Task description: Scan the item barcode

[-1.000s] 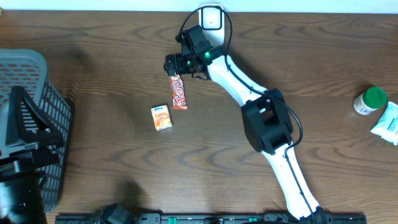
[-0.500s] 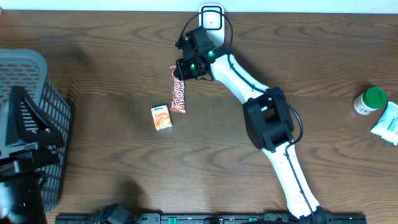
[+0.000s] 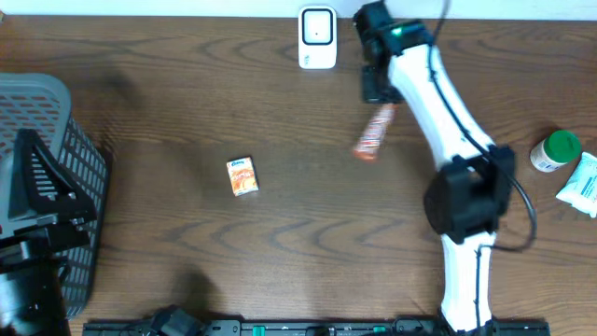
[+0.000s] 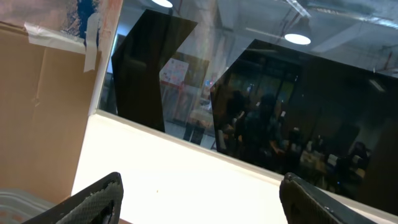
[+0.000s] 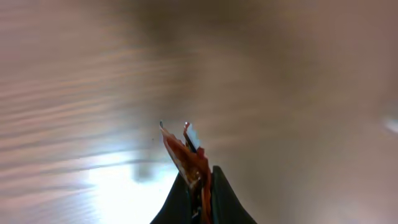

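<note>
Candy bar dangles at five o'clock from the scanner, pinched in your right gripper; your left gripper gapes wide. Presenting step, it appears: next, you lay the candy bar back down on the table.

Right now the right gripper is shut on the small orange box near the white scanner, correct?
No: the right gripper is shut on the candy bar near the white scanner. The small orange box lies free on the table, as the overhead view shows.
</note>
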